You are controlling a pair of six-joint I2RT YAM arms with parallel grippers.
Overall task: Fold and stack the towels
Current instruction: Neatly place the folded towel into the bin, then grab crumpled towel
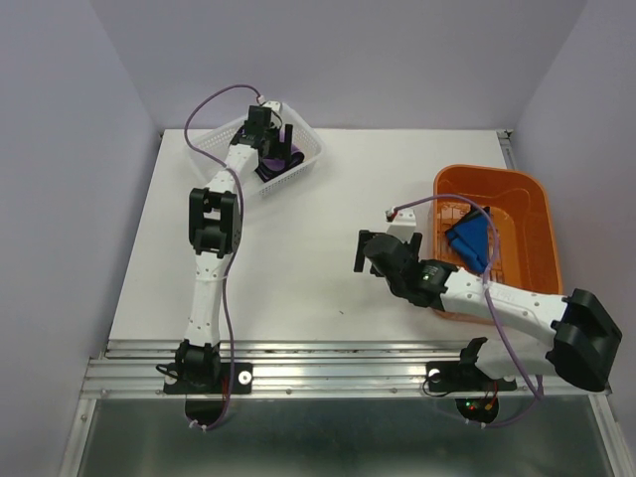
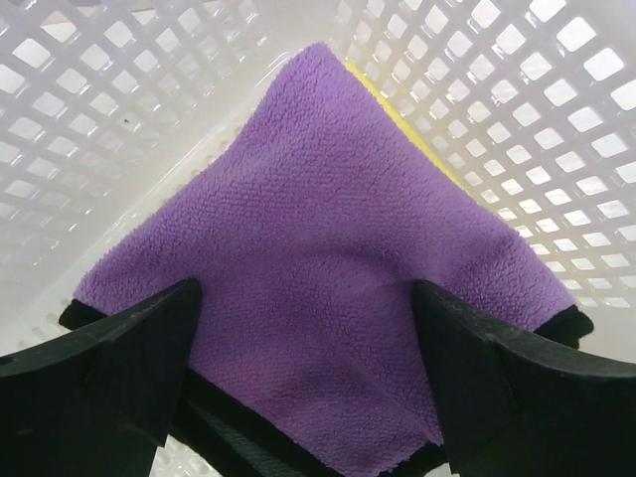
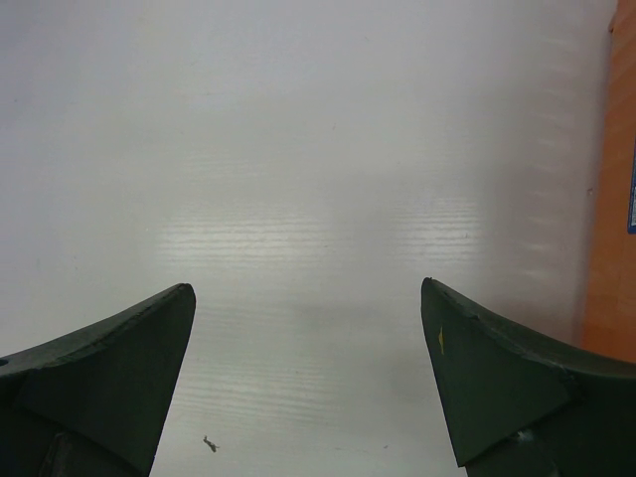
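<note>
A folded purple towel (image 2: 328,268) with black edging lies in the white mesh basket (image 2: 119,129), on top of a yellow towel (image 2: 397,109) whose edge shows at the upper right. My left gripper (image 2: 308,328) is open just above the purple towel, one finger either side of its near corner. In the top view the left gripper (image 1: 266,134) hangs over the white basket (image 1: 214,144) and the purple towel (image 1: 276,167). A bright blue towel (image 1: 469,241) lies in the orange basket (image 1: 517,189). My right gripper (image 3: 308,328) is open and empty over bare table; it also shows in the top view (image 1: 383,253).
The white basket stands at the table's back left, the orange basket at the right, its wall (image 3: 608,248) at the right wrist view's right edge. A small dark speck (image 3: 210,443) lies on the table. Purple walls surround the table.
</note>
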